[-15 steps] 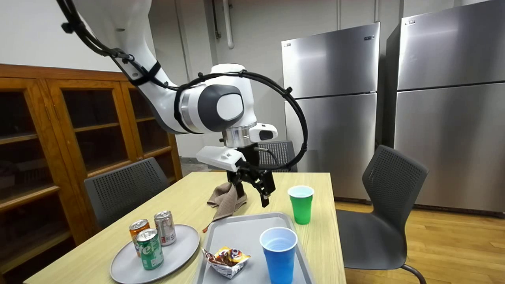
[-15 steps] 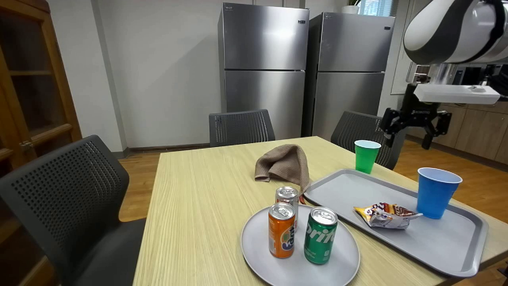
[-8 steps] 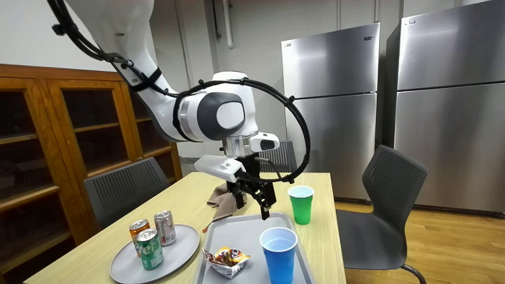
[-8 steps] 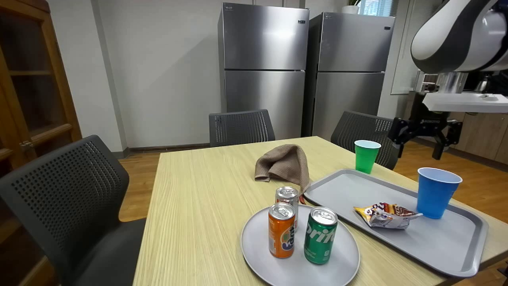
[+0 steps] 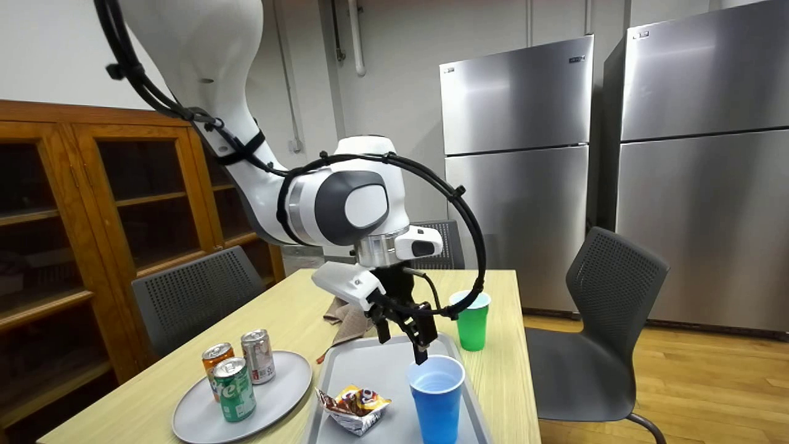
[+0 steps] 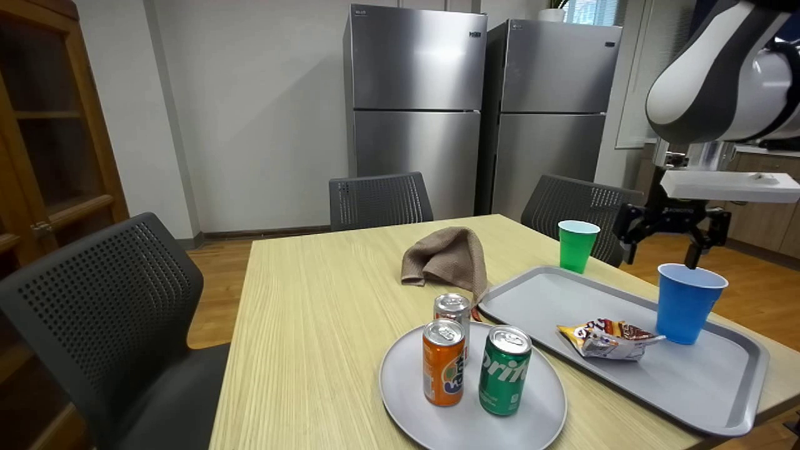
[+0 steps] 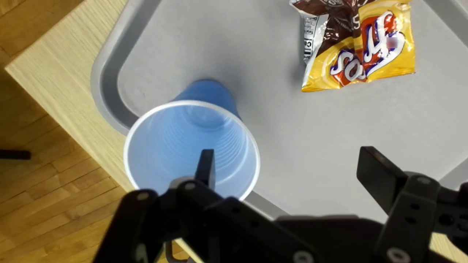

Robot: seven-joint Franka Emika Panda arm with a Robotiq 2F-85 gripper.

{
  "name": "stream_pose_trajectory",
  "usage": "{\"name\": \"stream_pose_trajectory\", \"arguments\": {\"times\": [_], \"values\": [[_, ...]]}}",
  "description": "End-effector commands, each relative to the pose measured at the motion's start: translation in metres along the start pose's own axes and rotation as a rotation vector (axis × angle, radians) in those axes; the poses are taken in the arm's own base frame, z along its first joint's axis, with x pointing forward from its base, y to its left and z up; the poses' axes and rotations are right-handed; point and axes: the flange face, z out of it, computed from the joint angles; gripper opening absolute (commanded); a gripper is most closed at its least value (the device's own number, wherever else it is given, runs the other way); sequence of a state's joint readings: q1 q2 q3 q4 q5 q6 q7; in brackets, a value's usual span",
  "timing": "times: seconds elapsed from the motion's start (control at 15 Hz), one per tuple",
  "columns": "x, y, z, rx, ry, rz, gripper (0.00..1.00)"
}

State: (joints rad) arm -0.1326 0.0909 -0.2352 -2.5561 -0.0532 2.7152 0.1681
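My gripper (image 7: 287,157) stands wide open with nothing between its fingers, above the grey tray (image 7: 299,124). Nearest is an upright blue cup (image 7: 217,93) with a white rim. In the wrist view one finger (image 7: 206,164) overlaps the cup's mouth, while the opposite fingertip lies over bare tray. An exterior view has a fingertip of the gripper (image 6: 660,260) overlapping the rear rim of the blue cup (image 6: 687,312); whether they touch I cannot tell. On the tray beside the cup sits an opened yellow and brown snack packet (image 7: 365,51).
A green cup (image 5: 473,327) stands just past the tray's far edge. A brown cloth (image 6: 447,256) lies bunched on the wooden table (image 6: 312,312). Orange, green and silver cans (image 6: 451,306) stand on a round grey plate (image 6: 406,400). Chairs (image 5: 598,345) surround the table.
The arm has come down, bringing my gripper lower over the tray and closer to the blue cup. Its jaws have stayed apart. The objects on the table have not moved.
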Motion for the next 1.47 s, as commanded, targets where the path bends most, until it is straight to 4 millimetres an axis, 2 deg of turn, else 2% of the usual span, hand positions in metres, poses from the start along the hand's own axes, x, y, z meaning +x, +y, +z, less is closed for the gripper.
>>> {"name": "stream_pose_trajectory", "arguments": {"times": [0.0, 0.27, 0.33, 0.4, 1.0, 1.13, 1.4], "values": [[0.004, 0.001, 0.014, -0.019, 0.017, 0.052, 1.00], [0.009, 0.004, 0.030, -0.034, 0.011, 0.096, 1.00], [0.010, 0.006, 0.032, -0.037, 0.012, 0.104, 0.75], [0.011, 0.008, 0.034, -0.039, 0.011, 0.111, 0.74], [0.019, 0.021, 0.036, -0.056, 0.008, 0.125, 0.03], [0.020, 0.021, 0.033, -0.052, 0.011, 0.123, 0.00], [0.023, 0.022, 0.021, -0.040, 0.029, 0.118, 0.01]]}}
